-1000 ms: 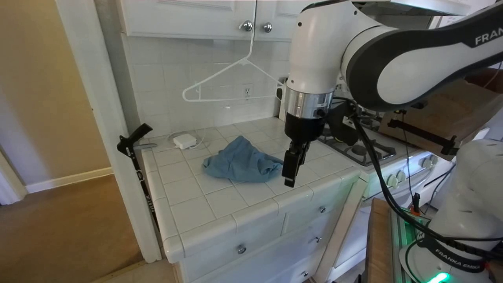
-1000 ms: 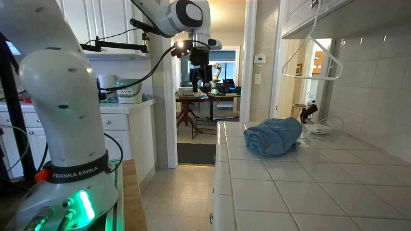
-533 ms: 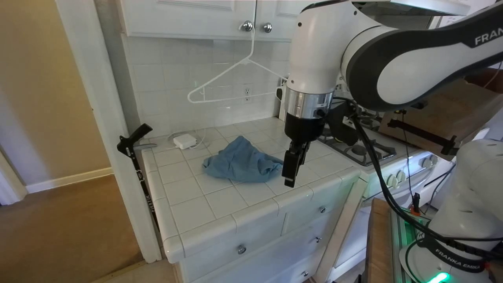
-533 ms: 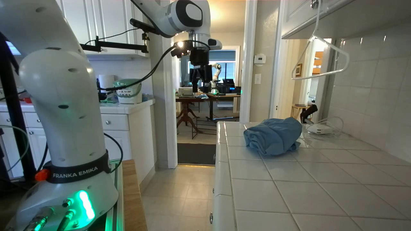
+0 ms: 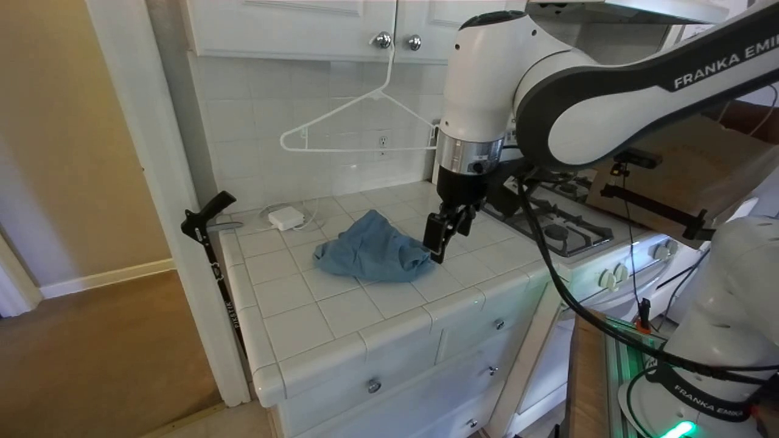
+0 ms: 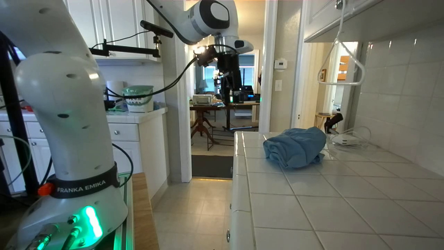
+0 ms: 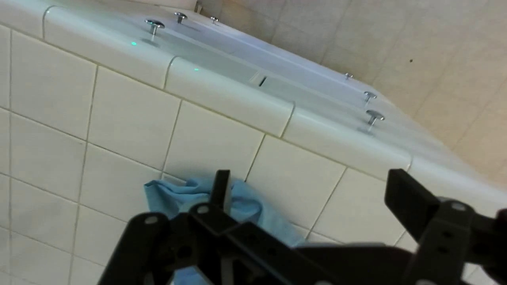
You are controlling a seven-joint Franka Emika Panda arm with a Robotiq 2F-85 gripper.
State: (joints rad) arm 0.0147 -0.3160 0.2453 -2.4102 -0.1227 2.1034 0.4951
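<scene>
A crumpled blue cloth [image 5: 371, 252] lies in a heap on the white tiled counter [image 5: 298, 328]; it shows in both exterior views. My gripper [image 5: 449, 243] points down beside the cloth in that exterior view, one fingertip overlapping its edge in the picture. From another angle the gripper [image 6: 232, 100] hangs in the air, higher than the cloth [image 6: 295, 147] and apart from it. In the wrist view the jaws of the gripper [image 7: 310, 173] stand wide with nothing between them. One finger [image 7: 219, 188] covers part of the cloth [image 7: 273, 221], and the gripper body hides more of it.
A white hanger [image 5: 359, 150] hangs from a cabinet knob [image 5: 383, 40] above the counter. A white box [image 5: 286, 218] with a cord sits by the wall, and a black grabber stick [image 5: 216, 261] leans at the counter's end. The gas stove [image 5: 563, 228] is beside the counter.
The arm has shifted and my gripper has turned, its fingertips now higher in an exterior view, more right in another. The hanger has swayed. The cloth has not moved.
</scene>
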